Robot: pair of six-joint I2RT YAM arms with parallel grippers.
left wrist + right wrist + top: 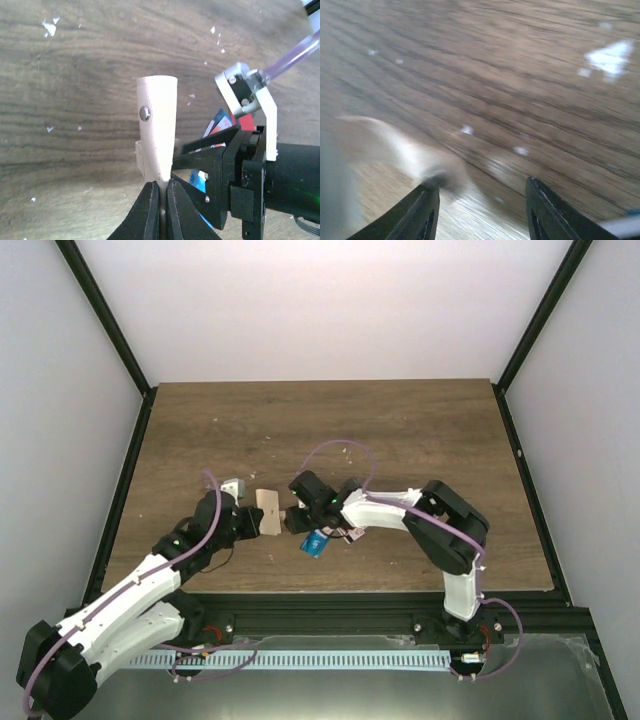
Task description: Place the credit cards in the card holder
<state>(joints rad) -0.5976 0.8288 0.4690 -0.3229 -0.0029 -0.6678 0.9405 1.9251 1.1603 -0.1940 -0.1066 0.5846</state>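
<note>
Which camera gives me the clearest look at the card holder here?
The left wrist view: the card holder stands mid-frame, sharp, its snap dot showing and its near end pinched in the left gripper. The top external view shows it only as a small beige strip. The right wrist view gives just a blurred pale shape at its left.

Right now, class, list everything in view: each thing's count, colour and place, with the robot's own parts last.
card holder: one, beige with a metal snap, pinched at its end, mid-table
credit cards: at least two, blue and red, bunched under the right gripper; exact count hidden
specks: several, white, scattered on the table
table: one, brown wood, inside white walls
left gripper: one, black, shut on the card holder
right gripper: one, black, jaws apart, right beside the holder
</note>
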